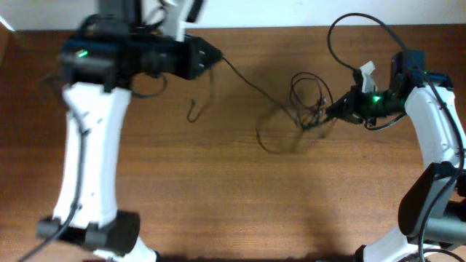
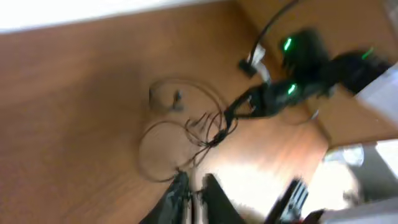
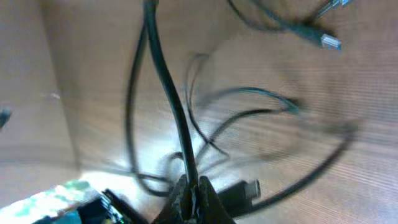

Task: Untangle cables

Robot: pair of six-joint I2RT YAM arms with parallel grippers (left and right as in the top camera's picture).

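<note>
Brown wood table (image 1: 218,204) carries two white arms. The left arm reaches along the far edge. The left gripper (image 1: 212,57) is raised above the table and opening slightly, with one strand of the cables (image 1: 307,109) at its fingers. That strand runs down to the right into the tangle, and a short end dangles below the claw. The right arm bends in from the right edge, and the right gripper (image 1: 330,110) is clamped closed on another strand at the tangle's right side. The tangle lies right of centre toward the far edge, with loops spilling to its near left. Bare wood stretches wide across the near half. The strands are too blurred and snarled to count. The right wrist view shows two plug ends (image 3: 324,40), one of them beside the fingers.
</note>
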